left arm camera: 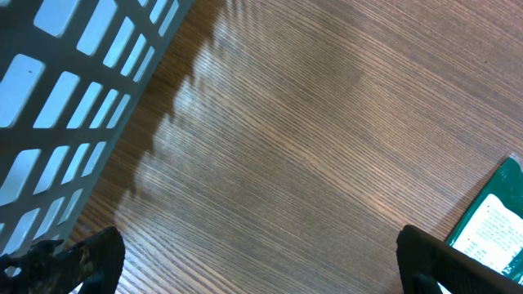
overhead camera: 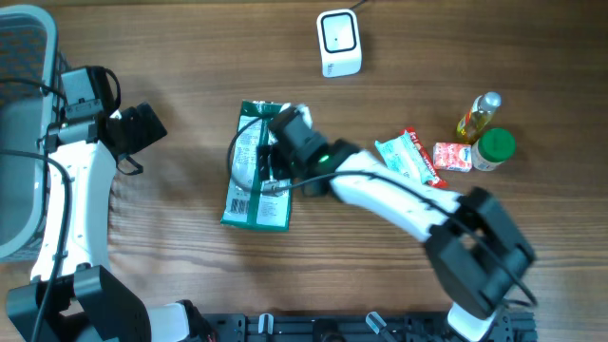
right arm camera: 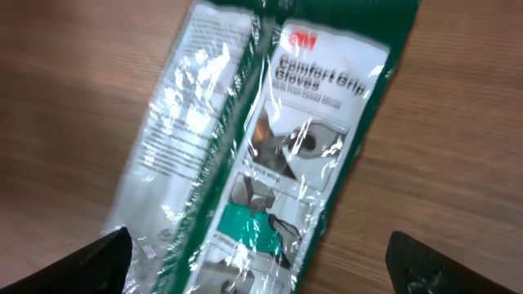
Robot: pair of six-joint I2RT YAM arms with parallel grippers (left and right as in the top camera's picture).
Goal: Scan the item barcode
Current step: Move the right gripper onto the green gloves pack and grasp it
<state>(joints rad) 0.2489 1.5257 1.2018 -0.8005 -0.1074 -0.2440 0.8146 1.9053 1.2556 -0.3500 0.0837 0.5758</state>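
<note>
Glove pack (right arm camera: 270,147) lies flat on the surface (overhead camera: 190,76) just beneath the right gripper (right arm camera: 257,257), spread wide; its arm stretches leftward, wrist angled down. Left gripper (left arm camera: 261,265) likewise spread.

perhaps shop checkout: scanner (overhead camera: 339,43), basket (overhead camera: 24,57)

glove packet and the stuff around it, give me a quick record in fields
item: green glove packet, flat on the table
right gripper: open, over the packet, not gripping it
left gripper: open, empty, over bare table beside the basket
scanner: white, at the far edge, apart from the packet
other items: bottle, green-lidded jar, red packet, all to the right
barcode: on the packet, digits too small to read
</note>
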